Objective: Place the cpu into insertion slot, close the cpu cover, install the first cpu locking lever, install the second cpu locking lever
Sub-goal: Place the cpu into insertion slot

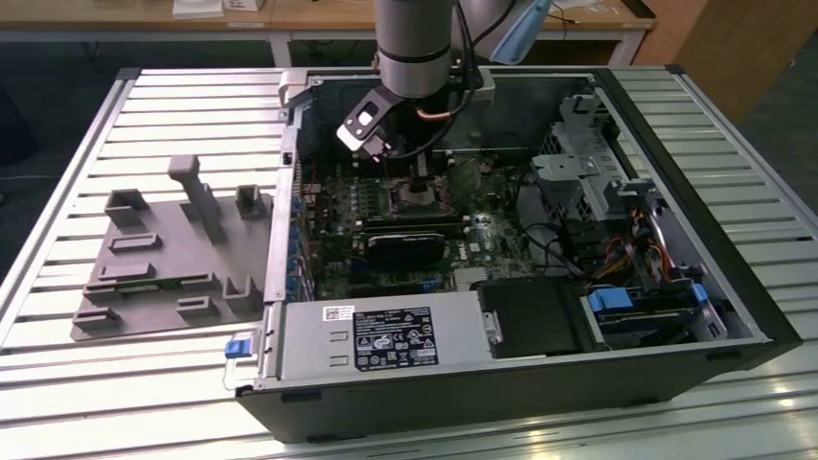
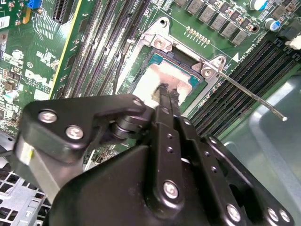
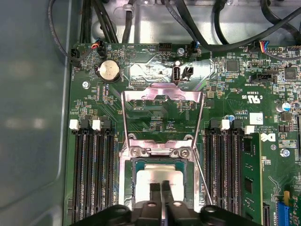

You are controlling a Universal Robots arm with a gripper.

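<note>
Inside the computer case [image 1: 511,402], my arm [image 1: 413,38] stands vertical; pincer [image 3: 160,184] nearly closed, holding nothing, tips over the cpu [image 3: 149,175] in the insertion slot [image 3: 139,163].

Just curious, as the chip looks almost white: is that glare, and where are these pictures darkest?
Yes, glare: in both wrist views the cpu shows a metal top that flares pale beneath the gripper. In the exterior view the computer case is shadowed inside, while the table slats gleam near its front.

cpu cover [image 3: 141,92] upright beside claw [image 3: 161,187], locking lever [image 2: 249,94] alongside
</note>
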